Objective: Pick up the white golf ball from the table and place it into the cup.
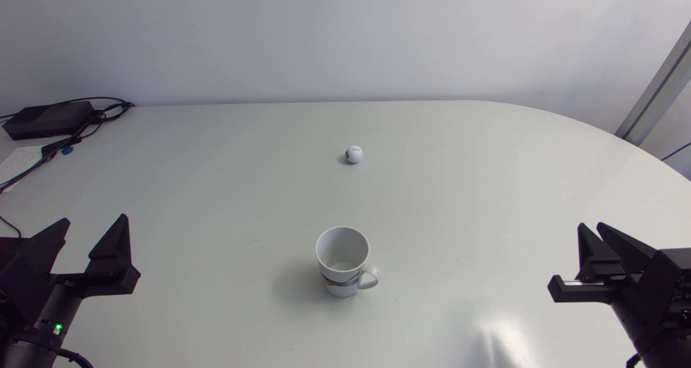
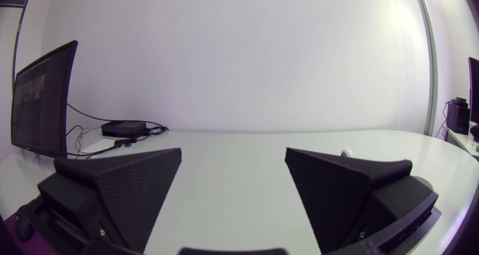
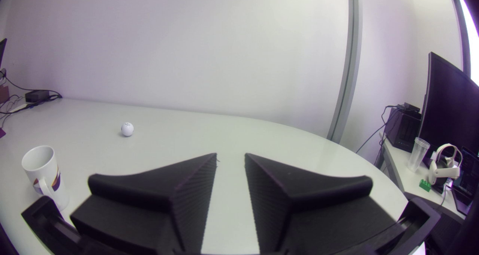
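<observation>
The left pincer (image 1: 94, 219) sits spread wide and empty. The right pincer (image 1: 592, 226) is also empty, its fingers parted by only a narrow gap. Between them, slightly ahead, the cup (image 1: 341, 281) stands upright. The white golf ball (image 1: 354, 154) lies well beyond it, far ahead of both. An off-centre touch would likely roll the ball away, and a low reach could clip the cup.

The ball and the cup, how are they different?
The ball is small and round; the cup is bigger, hollow, with a handle. The ball lies far back on the table; the cup stands upright nearer the front. The ball bears a small dark mark; the cup a coloured band. Both are white and untouched.
</observation>
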Robot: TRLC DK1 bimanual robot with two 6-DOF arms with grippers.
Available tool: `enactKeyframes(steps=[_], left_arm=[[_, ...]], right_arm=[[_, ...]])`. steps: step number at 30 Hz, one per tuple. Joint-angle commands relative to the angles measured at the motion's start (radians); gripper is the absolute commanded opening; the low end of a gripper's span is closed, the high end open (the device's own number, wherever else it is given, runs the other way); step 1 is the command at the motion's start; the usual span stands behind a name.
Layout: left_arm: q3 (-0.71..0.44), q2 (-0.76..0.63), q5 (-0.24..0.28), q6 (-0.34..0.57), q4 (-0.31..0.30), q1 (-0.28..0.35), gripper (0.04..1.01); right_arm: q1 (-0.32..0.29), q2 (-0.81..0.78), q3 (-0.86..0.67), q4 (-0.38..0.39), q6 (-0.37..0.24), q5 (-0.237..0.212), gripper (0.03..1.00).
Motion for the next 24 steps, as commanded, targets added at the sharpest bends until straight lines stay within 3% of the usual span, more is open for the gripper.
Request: enactKeyframes(steps=[1,2,10,24], left_arm=[[-0.023,-0.015,-0.002,-0.013,0.013,0.007,0.993],[-0.023,-0.015,-0.002,-0.013,0.013,0.007,0.993],[-0.023,-0.015,-0.002,-0.013,0.013,0.007,0.993],[-0.023,-0.017,-0.002,-0.013,0.013,0.007,0.993]], right_arm=[[-0.004,-0.009,-0.032,-0.036,0.027,0.009,0.862],[0.023,-0.009,-0.03,-0.036,0.004,-0.006,0.961],[0.065,0.011,0.066,-0.036,-0.008,-0.008,0.961],[0.103,0.416,0.336,-0.012,0.035,-0.008,0.961]])
